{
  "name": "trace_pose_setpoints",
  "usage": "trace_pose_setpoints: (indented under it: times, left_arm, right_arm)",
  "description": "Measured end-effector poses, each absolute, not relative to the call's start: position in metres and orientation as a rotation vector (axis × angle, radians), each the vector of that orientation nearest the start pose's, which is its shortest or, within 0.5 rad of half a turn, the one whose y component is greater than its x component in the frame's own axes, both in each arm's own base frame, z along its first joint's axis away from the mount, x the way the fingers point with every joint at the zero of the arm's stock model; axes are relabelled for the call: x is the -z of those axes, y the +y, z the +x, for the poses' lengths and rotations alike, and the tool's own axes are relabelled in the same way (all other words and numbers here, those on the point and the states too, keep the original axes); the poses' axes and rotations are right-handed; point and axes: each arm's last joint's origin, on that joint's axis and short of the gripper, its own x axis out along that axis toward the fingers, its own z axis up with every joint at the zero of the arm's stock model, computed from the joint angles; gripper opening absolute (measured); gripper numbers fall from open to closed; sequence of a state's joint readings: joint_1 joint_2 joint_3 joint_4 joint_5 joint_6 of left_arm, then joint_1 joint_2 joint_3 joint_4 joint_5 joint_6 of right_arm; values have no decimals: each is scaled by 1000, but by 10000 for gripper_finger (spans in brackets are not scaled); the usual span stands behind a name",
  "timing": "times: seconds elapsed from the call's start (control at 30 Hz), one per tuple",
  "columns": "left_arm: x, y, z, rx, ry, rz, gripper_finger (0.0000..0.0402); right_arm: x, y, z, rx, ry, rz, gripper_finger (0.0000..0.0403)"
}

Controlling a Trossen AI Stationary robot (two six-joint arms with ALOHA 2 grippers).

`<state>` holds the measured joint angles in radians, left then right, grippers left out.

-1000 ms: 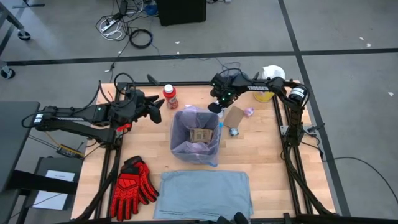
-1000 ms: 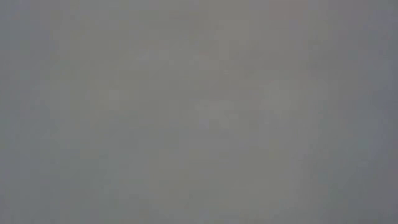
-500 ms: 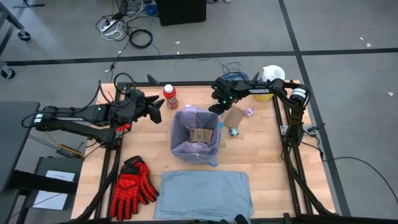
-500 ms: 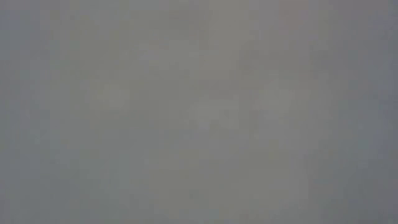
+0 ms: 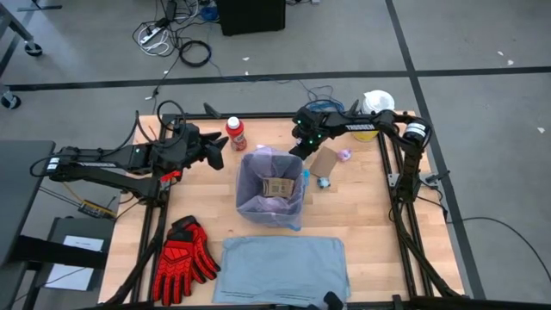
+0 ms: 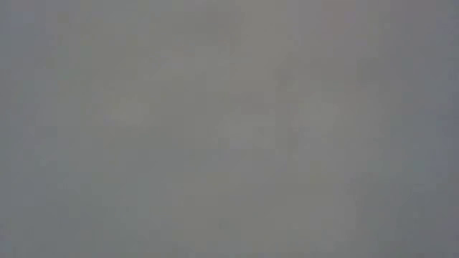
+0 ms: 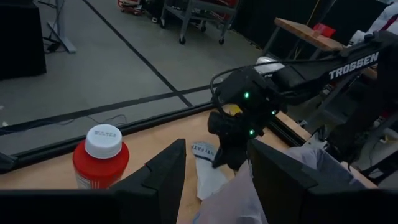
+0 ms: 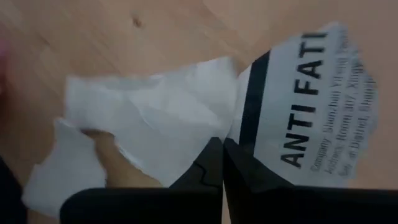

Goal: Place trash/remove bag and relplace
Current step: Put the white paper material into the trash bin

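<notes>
R gripper [image 5: 297, 151]: at far rim of the bin, low over the table; fingers [image 8: 249, 180] pressed together, tips on the crumpled white paper [image 8: 143, 118] w/ black "ANTI FATI…" print. Paper lies on bare wood right at the fingertips; can't tell if actually pinched.
L gripper [image 5: 217, 152]: hovers left of bin, near the bottle; fingers [image 7: 165, 171] apart, nothing between them.
Bottle [image 5: 235, 132]: red label, white cap, upright, just beyond L gripper, apart from it.
Bag [image 5: 272, 185]: pink-lavender liner in the bin, mid-table, between both grippers; brown cardboard piece [image 5: 277, 187] inside.
Other trash: cardboard piece [image 5: 324, 160] + small blue/pink scraps [image 5: 344, 156] just right of R gripper, on the table.
Replacement liner [image 5: 284, 267]: grey-blue, flat at near edge, well apart from both grippers.
Red gloves [image 5: 182, 260]: near-left corner.
Low view: blank grey.
</notes>
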<state>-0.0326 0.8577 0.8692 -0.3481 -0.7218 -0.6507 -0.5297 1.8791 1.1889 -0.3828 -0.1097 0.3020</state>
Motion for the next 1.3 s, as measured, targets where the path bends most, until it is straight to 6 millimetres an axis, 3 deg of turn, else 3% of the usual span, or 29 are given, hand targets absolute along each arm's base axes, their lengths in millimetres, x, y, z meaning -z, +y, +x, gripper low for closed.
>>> trace_pose_setpoints:
  times: [0.33, 0.53, 0.67, 0.83, 1.03, 1.17, 1.3]
  left_arm:
    - [-336, 13, 177, -757, 83, -504, 182]
    - [-336, 14, 176, -774, 82, -496, 182]
    - [-336, 14, 176, -783, 82, -491, 182]
    - [-336, 14, 176, -784, 83, -490, 182]
    - [-337, 14, 176, -776, 72, -501, 182]
    - [-337, 14, 176, -773, 64, -507, 182]
    - [-338, 14, 177, -771, 58, -510, 182]
  right_arm:
    - [-215, -185, 310, 589, 821, 488, 0]
    - [-216, -190, 308, 429, 824, 458, 9]
    - [-208, -189, 314, 324, 856, 283, 66]
    - [-199, -189, 321, 294, 898, 64, 183]
    - [-180, -196, 326, 292, 927, 76, 317]
    - [-162, -195, 328, 213, 967, 100, 350]
    - [-148, -191, 331, 172, 1022, 81, 336]
